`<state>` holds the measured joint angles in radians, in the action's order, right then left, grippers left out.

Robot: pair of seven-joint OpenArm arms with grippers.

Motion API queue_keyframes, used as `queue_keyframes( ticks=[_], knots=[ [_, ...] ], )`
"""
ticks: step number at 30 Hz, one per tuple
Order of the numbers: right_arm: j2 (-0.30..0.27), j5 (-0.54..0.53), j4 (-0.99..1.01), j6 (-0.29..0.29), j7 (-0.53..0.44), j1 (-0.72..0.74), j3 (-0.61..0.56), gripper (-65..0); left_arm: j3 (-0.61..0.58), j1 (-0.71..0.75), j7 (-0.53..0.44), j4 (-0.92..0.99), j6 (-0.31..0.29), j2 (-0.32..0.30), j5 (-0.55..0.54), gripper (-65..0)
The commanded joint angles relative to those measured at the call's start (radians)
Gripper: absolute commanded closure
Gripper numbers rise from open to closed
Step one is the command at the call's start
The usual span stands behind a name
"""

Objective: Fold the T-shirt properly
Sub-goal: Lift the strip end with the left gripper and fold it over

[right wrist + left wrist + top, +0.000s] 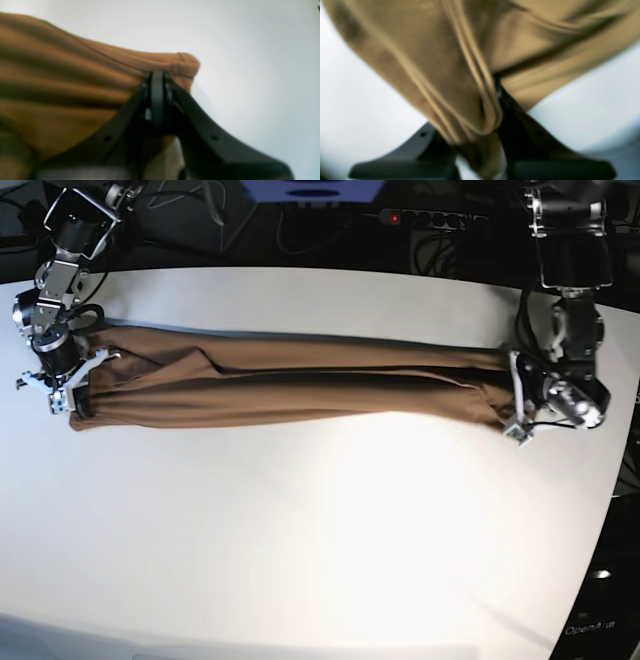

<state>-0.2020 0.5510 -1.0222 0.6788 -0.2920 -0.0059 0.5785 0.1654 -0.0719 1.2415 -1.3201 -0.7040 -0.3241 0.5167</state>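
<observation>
1. The left pincer (pixel 512 412) is clamped on one end of the T-shirt (pixel 290 388); the right pincer (pixel 75 393) grips the other end.
2. Between them the cloth stretches over the table (pixel 320 540).
3. Move both together, with equal tension, so the cloth does not slip.

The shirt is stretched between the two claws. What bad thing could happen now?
1. The left claw pinches only a bunched edge of the shirt, so that end might slip out.
2. The right claw bites close to a corner; a hard pull could tug it free.
3. The shirt is rolled and wrinkled along its middle, so the fold may come out messy.
</observation>
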Motion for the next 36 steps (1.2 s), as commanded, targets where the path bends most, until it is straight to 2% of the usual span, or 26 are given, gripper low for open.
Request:
queue_keyframes(
  ticks=[1,4,9,19,24,36],
  knots=[
    [0.005,0.113,0.021,0.019,0.162,-0.021,-0.005,-0.3,0.012,0.057,0.155,0.03,0.006,-0.01,0.342,-3.2],
    [0.009,0.113,0.015,0.019,0.158,-0.033,-0.002,-0.3,0.013,0.067,0.155,0.024,0.006,0.05,0.425,-3.2],
    [0.009,0.113,0.016,0.019,0.158,-0.018,-0.004,-0.3,-0.022,0.004,0.155,0.029,0.006,0.144,0.457,-3.2],
    [0.005,0.111,-0.002,0.019,0.158,-0.035,0.001,-0.4,-0.017,-0.009,0.155,0.03,0.006,0.23,0.457,-3.2],
    [-0.006,0.111,0.003,0.019,0.161,-0.035,0.001,-0.4,-0.008,-0.007,0.155,0.029,0.006,0.253,0.452,-3.2],
    [-0.012,0.114,0.0,0.019,0.164,-0.018,-0.001,-0.4,-0.014,-0.032,0.155,-0.109,0.006,0.408,0.457,-3.2]
  ],
)
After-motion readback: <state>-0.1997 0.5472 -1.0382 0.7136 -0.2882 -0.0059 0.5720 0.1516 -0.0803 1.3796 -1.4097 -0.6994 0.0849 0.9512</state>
